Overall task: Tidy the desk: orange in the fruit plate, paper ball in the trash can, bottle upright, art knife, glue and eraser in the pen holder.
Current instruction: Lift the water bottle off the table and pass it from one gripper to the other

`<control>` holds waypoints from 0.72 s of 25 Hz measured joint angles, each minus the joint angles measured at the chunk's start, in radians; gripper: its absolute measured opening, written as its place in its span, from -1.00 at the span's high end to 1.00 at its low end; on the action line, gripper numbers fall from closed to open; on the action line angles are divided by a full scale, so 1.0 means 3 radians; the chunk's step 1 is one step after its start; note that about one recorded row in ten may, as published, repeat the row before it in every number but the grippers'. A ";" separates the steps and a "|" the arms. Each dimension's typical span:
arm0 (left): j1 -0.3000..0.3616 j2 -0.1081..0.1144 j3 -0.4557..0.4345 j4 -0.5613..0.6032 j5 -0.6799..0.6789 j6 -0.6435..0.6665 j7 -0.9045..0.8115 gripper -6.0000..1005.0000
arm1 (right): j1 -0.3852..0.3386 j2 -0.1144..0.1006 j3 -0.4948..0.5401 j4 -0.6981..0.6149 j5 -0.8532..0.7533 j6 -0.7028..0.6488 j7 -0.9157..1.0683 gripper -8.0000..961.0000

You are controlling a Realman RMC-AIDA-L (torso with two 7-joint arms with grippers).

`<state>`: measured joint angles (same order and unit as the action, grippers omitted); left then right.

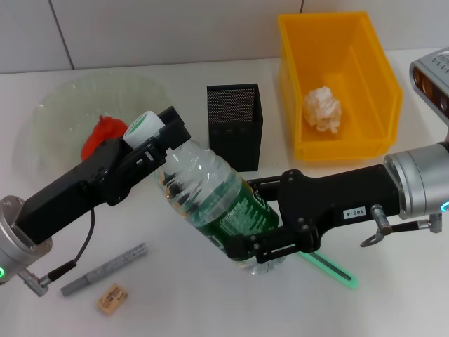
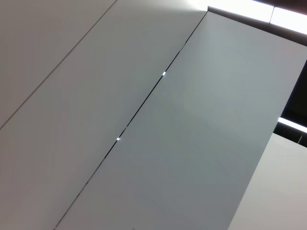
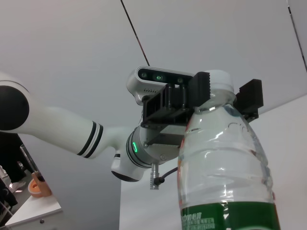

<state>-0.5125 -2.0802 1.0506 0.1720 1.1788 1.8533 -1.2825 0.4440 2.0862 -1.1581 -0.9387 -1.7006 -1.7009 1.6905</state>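
A clear bottle [image 1: 210, 200] with a green label and white cap [image 1: 143, 127] hangs tilted over the desk, held by my right arm. My left gripper [image 1: 158, 137] is closing on its neck just below the cap. My right gripper [image 1: 256, 216] is shut around the labelled lower body. In the right wrist view the bottle [image 3: 225, 167] fills the foreground, with the left gripper [image 3: 223, 91] still open at the cap. The orange [image 1: 100, 133] lies in the glass fruit plate [image 1: 63, 105], partly hidden by my left arm. The paper ball [image 1: 323, 109] sits in the yellow trash can [image 1: 389, 91].
The black mesh pen holder [image 1: 235, 125] stands behind the bottle. A grey glue stick [image 1: 105, 269] and a tan eraser [image 1: 112, 298] lie at the front left. A slim green art knife [image 1: 330, 267] lies under my right arm. The left wrist view shows only flat panels.
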 joint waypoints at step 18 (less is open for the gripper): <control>0.0000 0.0001 0.0001 0.0002 0.0007 0.0036 0.0001 0.14 | 0.0140 -0.0011 0.0013 0.0314 0.0049 -0.0033 -0.0035 -0.59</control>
<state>-0.5127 -2.0800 1.0508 0.1728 1.1809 1.8641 -1.2823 0.4859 2.0828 -1.1544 -0.8444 -1.6858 -1.7107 1.6799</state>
